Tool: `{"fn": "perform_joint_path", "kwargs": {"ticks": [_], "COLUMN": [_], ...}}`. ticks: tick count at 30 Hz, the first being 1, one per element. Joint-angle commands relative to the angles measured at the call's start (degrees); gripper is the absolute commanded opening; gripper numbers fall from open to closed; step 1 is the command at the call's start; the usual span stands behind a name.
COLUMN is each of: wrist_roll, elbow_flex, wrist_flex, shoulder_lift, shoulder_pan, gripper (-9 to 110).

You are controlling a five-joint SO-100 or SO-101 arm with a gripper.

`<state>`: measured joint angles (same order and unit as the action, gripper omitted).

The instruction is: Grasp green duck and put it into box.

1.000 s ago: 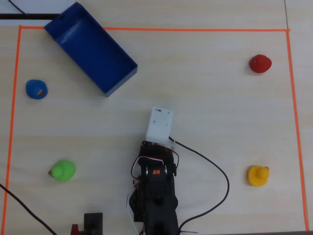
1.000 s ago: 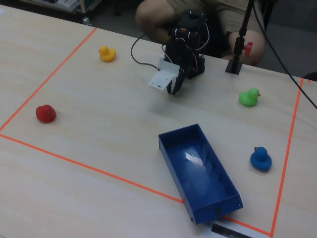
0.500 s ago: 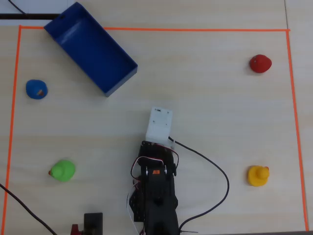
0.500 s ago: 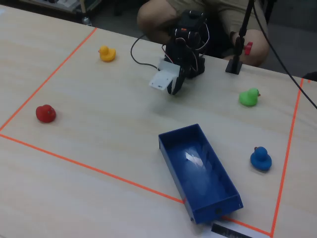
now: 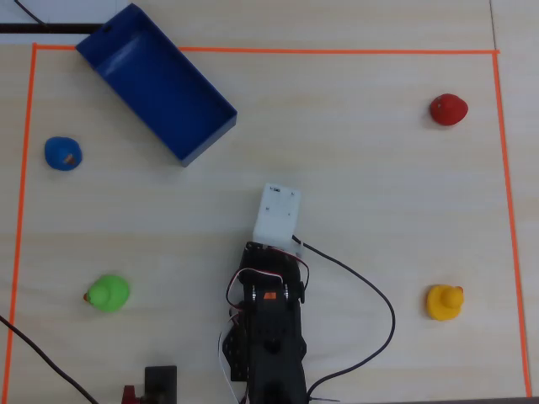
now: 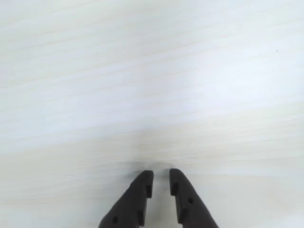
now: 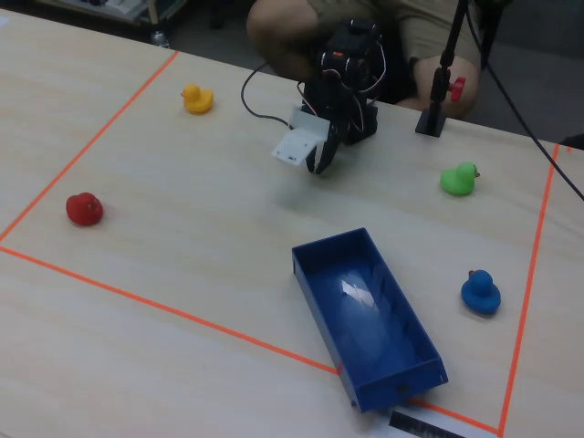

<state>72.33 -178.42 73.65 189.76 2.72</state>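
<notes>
Overhead view, left to right: one blue duck, one green duck, one box, one red duck, one yellow duck. The gripper hangs empty, jaws nearly closed; the green duck sits well left of it, untouched.

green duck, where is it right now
In the overhead view the green duck sits on the table at lower left, inside the orange tape, below the blue duck.
</notes>
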Motion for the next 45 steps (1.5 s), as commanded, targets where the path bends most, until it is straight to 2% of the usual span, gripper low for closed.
{"fn": "perform_joint_path", "kwargs": {"ticks": [1, 7, 13, 17, 20, 23, 25, 29, 34, 40, 45], "wrist_roll": [-0.5, -0.4, -0.2, 1.3, 1.4, 1.6, 1.1, -2.5, -14.2, -26.6, -29.4], "elbow_flex": [0.2, 0.2, 0.2, 1.1, 7.1, 19.9, 29.8, 48.6, 69.5, 80.0, 82.1], "wrist_flex": [1.3, 1.3, -0.3, -11.1, -18.8, -13.3, -5.5, 9.8, 21.4, 21.4, 13.9], "shoulder_lift": [0.0, 0.0, -0.2, -5.1, -13.4, -21.4, -25.1, -30.9, -43.0, -56.8, -68.3], "shoulder_pan": [0.5, 0.5, 6.3, 11.8, 15.3, 14.4, 10.8, -2.6, -23.4, -45.4, -52.8], "gripper": [2, 2, 4, 2, 2, 2, 5, 20, 31, 35, 37]}}
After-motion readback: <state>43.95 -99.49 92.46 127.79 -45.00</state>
